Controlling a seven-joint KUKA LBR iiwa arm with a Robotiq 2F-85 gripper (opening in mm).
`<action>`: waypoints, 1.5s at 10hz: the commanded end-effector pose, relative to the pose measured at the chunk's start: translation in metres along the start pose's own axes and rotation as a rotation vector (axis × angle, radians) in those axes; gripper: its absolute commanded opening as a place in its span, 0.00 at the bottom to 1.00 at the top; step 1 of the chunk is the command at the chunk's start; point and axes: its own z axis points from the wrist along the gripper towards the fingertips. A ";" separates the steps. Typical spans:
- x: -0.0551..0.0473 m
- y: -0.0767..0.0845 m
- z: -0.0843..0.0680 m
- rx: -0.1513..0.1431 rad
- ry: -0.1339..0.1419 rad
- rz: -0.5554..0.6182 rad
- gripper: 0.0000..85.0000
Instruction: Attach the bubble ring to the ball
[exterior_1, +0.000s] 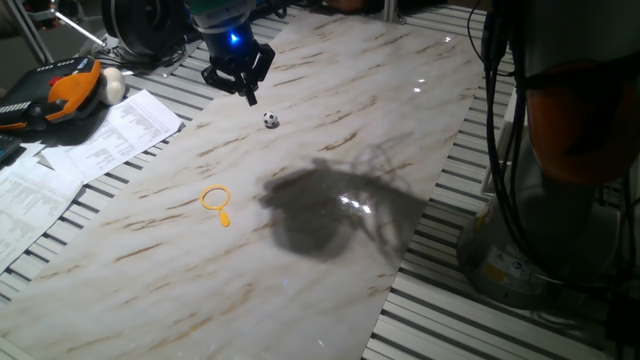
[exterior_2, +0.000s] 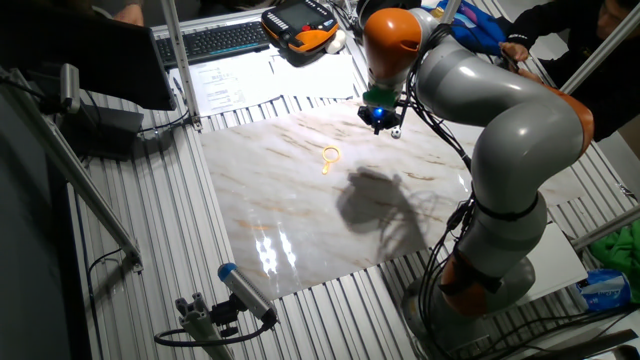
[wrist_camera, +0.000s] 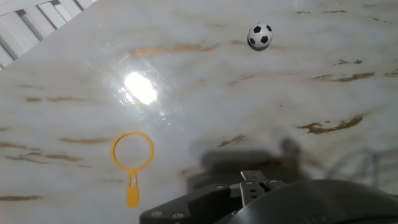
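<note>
Two small things matter on the marble desk (exterior_1: 330, 110). In one fixed view, the bubble ring (exterior_1: 216, 200) lies flat near the middle-left, handle toward the camera, and the ball (exterior_1: 271, 120) sits well apart from it, up near the far edge. The pincer (exterior_1: 245, 88) hangs above the desk just beside the ball, holding nothing; its fingers look drawn close, though I cannot tell for certain.

The other fixed view shows the bubble ring (exterior_2: 330, 156) apart from the pincer (exterior_2: 381, 122); the ball is small but visible there, just beside the pincer.

From the hand view, the bubble ring (wrist_camera: 132, 155) is lower left and the ball (wrist_camera: 260, 36) upper right. My judgement: go for the ring first, gripping the short handle so the loop stays free to drop over the ball. The fingertips show at the bottom of the frame.
</note>
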 end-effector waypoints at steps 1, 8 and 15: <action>0.000 0.000 0.000 -0.002 -0.002 -0.003 0.00; 0.000 0.000 0.000 -0.017 -0.011 -0.057 0.00; 0.000 0.000 0.000 -0.017 -0.028 -0.092 0.00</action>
